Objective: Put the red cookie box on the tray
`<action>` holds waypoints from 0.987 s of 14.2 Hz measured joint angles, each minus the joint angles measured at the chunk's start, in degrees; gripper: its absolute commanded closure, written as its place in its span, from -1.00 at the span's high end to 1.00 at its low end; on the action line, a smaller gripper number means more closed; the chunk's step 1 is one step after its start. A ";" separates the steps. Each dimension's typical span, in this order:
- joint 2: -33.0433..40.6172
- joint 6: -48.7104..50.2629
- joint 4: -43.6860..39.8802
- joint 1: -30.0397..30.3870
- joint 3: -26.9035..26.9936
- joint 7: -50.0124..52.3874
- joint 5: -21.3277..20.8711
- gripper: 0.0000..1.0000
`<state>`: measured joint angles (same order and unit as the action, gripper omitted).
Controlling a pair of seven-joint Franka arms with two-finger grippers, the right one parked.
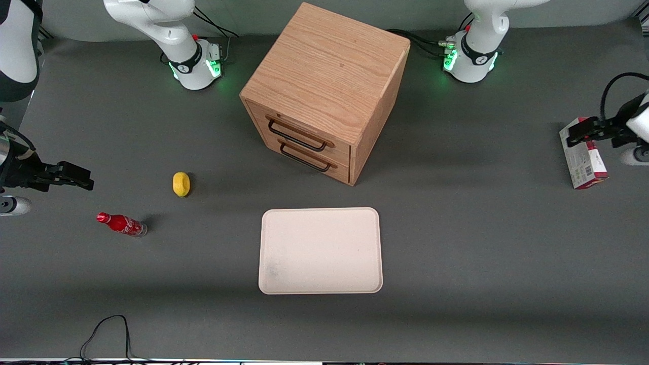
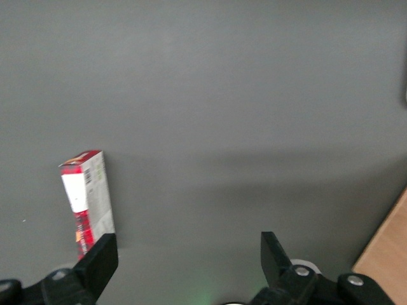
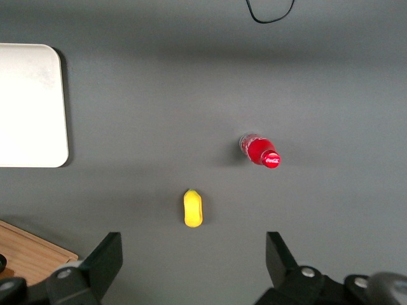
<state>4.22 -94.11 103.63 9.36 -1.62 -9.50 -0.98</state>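
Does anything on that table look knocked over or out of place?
Nothing is spilled or damaged. The wooden cabinet sits askew to the tray. The open claw hovers beside the red cookie box.

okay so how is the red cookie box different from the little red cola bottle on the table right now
The red cookie box is a flat carton with a grey-white printed face; the cola bottle is round and red with a clear end. The box lies at the working arm's end, under the gripper with open jaws; the bottle lies toward the parked arm's end. Both rest on the table, off the tray.
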 measured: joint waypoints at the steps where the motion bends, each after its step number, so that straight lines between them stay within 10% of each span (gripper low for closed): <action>1: 1.51 -0.70 2.34 3.08 0.14 -3.25 -0.03 1.00; 7: 4.08 -1.92 7.29 22.47 0.74 -20.90 0.22 1.00; 14: 4.46 -3.44 9.25 28.79 0.47 -24.47 0.16 1.00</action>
<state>8.68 -97.54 112.88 38.15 -1.15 -33.97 -0.82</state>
